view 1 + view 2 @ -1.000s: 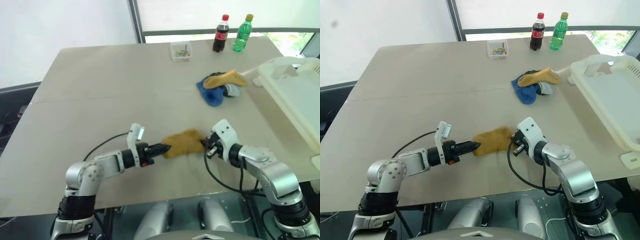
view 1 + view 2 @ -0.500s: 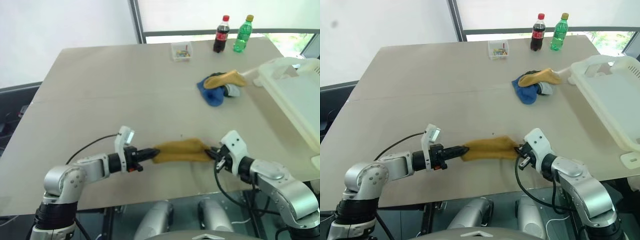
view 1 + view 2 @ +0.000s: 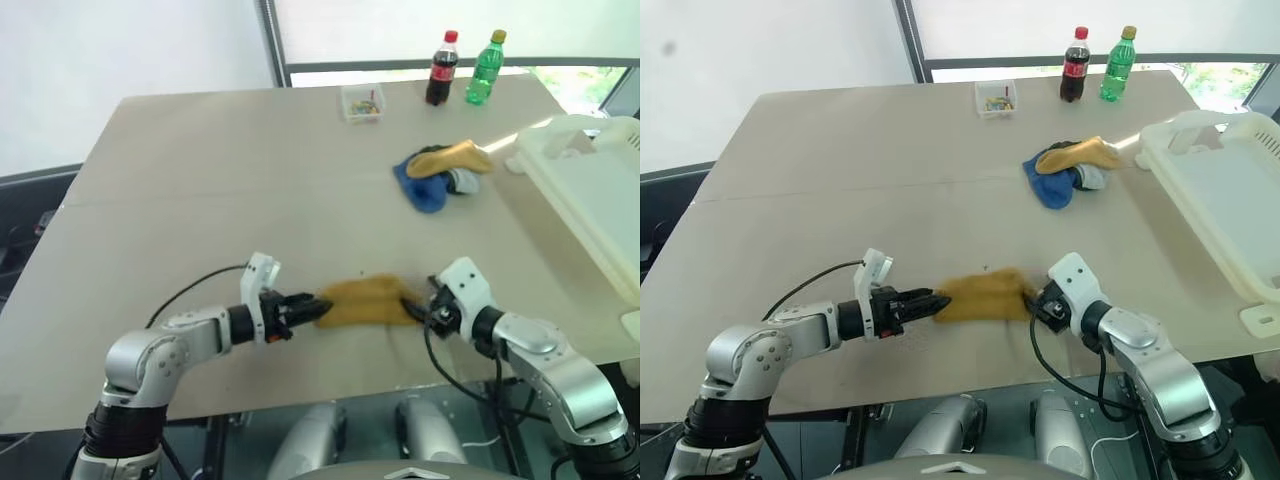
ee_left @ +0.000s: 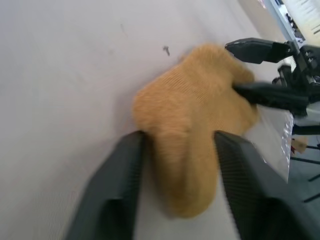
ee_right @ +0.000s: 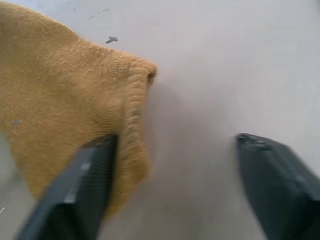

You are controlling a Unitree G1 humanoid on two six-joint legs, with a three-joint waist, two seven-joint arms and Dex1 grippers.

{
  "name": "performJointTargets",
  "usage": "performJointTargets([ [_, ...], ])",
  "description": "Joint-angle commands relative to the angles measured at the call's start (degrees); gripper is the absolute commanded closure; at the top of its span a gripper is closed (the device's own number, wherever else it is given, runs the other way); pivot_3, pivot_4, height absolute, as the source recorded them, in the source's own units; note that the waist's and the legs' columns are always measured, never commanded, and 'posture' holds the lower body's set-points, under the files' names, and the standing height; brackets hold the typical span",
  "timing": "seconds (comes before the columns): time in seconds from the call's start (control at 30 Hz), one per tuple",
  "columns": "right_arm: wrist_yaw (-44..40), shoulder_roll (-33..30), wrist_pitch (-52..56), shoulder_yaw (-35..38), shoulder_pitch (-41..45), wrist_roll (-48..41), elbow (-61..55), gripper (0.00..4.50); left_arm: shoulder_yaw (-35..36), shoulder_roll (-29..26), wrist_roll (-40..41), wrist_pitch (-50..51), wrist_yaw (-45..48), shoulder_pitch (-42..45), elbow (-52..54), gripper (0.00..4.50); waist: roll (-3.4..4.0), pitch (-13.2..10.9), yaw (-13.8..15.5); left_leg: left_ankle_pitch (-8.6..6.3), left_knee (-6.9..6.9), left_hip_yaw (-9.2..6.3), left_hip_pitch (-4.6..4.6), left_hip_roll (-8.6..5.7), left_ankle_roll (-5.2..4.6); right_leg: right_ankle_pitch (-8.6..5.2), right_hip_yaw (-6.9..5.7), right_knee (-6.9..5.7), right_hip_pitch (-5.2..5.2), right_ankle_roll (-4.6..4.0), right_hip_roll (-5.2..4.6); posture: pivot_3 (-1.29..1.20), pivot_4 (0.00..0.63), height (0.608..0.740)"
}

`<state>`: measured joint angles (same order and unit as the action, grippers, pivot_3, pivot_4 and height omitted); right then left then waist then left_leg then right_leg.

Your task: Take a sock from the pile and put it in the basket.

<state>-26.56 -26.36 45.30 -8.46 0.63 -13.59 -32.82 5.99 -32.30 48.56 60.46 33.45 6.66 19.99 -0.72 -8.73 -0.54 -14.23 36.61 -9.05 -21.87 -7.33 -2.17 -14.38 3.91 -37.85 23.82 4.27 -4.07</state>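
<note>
A mustard yellow sock [image 3: 365,300] lies slack on the table near its front edge, between my two grippers. My left gripper [image 3: 306,308] stands open at the sock's left end, and in the left wrist view its fingers [image 4: 130,165] straddle that end. At the sock's right end my right gripper [image 3: 414,309] is wide open, and the cuff lies against one finger [image 5: 95,170]. The pile [image 3: 440,172] of blue, mustard and grey socks sits further back on the right. The cream-white basket [image 3: 600,200] stands at the table's right edge.
A small clear box [image 3: 361,102] of coloured bits, a cola bottle [image 3: 441,68] and a green bottle [image 3: 485,68] stand along the far edge. The beige table [image 3: 200,180] stretches wide to the left and middle.
Earlier the sock was stretched taut between both shut grippers. Both grippers have opened, and the sock has drawn back into a shorter, slack shape on the table.
</note>
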Motion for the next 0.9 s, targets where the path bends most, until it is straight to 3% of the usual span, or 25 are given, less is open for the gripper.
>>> performJointTargets([
  [0.03, -2.22, -0.51, 0.61, 4.2, -1.2, -4.48, -4.83, 0.22, 4.19, -1.41, 0.78, -0.23, -1.42, -0.56, 2.76, 0.67, 0.01, 0.0, -0.02, 0.0, 0.0, 0.0, 0.0, 0.0, 0.0, 0.0, 0.0, 0.0, 0.0, 0.0, 0.0, 0.0, 0.15, 0.74],
  [0.23, -6.27, -1.74, -1.43, 9.76, -0.19, -10.75, -4.84, 0.22, 5.89, -3.32, 0.41, -6.95, 4.91, -3.47, 5.74, 0.67, -0.01, -0.02, 0.12, 0.0, 0.0, 0.01, -0.01, 0.0, -0.01, 0.0, -0.01, 0.06, -0.02, 0.0, -0.01, 0.0, 0.15, 0.74],
  [0.37, -3.24, 0.22, -4.59, 11.04, 8.71, -8.48, 4.44, 0.22, 6.26, -0.33, -1.31, -17.67, 9.73, -4.79, 7.05, 0.67, -0.02, -0.03, -0.03, -0.01, 0.0, 0.04, 0.0, 0.0, -0.01, 0.0, 0.0, 0.06, -0.03, 0.0, -0.02, 0.0, 0.15, 0.74],
  [0.5, 0.89, -1.39, -14.44, 5.43, 23.73, 4.09, 24.79, 0.22, 6.67, 4.34, -4.07, -27.92, 10.31, -3.64, 6.19, 0.67, 0.03, -0.07, -0.04, 0.02, 0.01, 0.2, 0.06, 0.02, 0.01, 0.07, 0.03, 0.05, -0.03, -0.09, -0.03, 0.0, 0.15, 0.74],
  [0.67, 4.88, -0.01, -31.0, 0.55, 41.0, 15.08, 54.74, 0.22, 6.19, 6.02, -8.21, -34.55, 8.97, -1.86, 4.91, 0.67, 0.0, -0.06, -0.14, 0.05, -0.02, 0.17, -0.02, 0.05, 0.05, 0.07, -0.04, 0.07, 0.07, -0.13, 0.02, 0.0, 0.15, 0.74],
  [0.9, 9.38, 1.92, -44.23, 0.01, 56.67, 20.72, 84.25, 0.22, 7.35, 8.0, -6.11, -34.32, 3.28, -1.6, 8.45, 0.67, 0.0, -0.08, -0.43, 0.02, -0.08, 0.24, -0.23, 0.05, -0.01, 0.07, 0.06, 0.31, 0.24, -0.13, 0.03, 0.0, 0.15, 0.74],
])
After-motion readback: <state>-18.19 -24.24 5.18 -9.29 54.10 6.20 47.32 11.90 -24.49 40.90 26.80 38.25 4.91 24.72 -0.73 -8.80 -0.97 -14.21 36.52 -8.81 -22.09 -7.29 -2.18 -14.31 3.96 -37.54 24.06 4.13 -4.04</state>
